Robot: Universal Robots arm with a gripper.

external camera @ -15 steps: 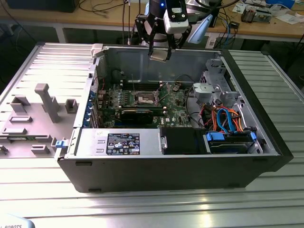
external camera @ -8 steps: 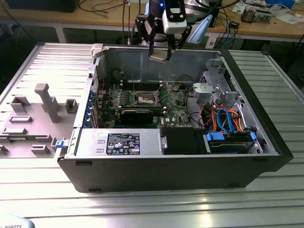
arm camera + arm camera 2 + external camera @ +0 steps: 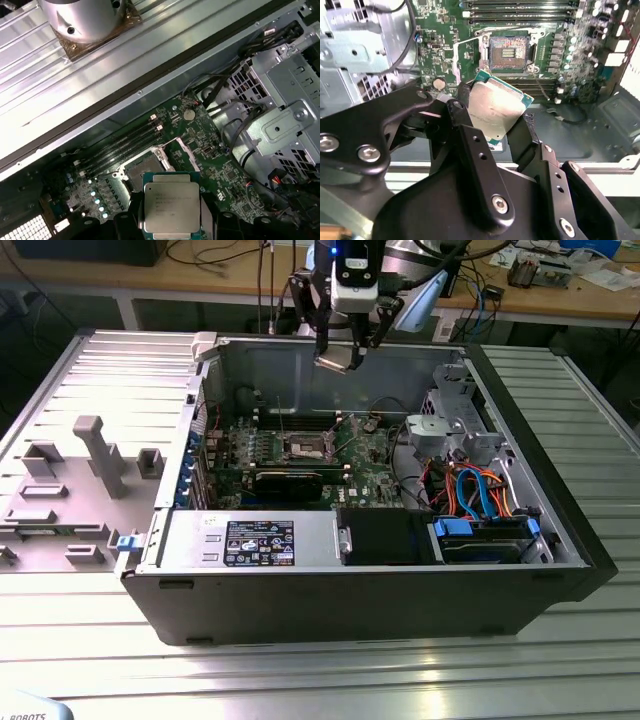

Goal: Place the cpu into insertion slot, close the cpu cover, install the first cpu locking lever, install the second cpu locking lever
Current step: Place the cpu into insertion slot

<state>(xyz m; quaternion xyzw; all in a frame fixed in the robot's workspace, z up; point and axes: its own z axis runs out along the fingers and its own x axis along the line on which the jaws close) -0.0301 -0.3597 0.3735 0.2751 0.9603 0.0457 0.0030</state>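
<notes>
The open computer case (image 3: 350, 610) lies on its side on the ribbed metal worktop (image 3: 300, 680), with the green motherboard on its floor. The insertion slot (image 3: 305, 448) (image 3: 509, 51) (image 3: 142, 170) sits amid the board, its dark centre bare. Long memory slots (image 3: 520, 12) (image 3: 125, 142) run along one side of it, a black card (image 3: 290, 483) lies along the opposite side, and a coin battery (image 3: 439, 83) (image 3: 188, 114) is mounted near one corner. A silver drive cage (image 3: 450, 425) (image 3: 355, 45) (image 3: 285, 115) with loose cables rises to the exterior view's right of the slot.

The gripper (image 3: 340, 358) (image 3: 495, 117) (image 3: 172, 220) hangs well above the slot, its fingers (image 3: 462, 112) clenched on the cpu (image 3: 495, 107) (image 3: 171, 205) by opposite edges. In the first wrist view the cpu hides part of the slot's rim, and the thin metal parts around the slot are hard to tell apart.
</notes>
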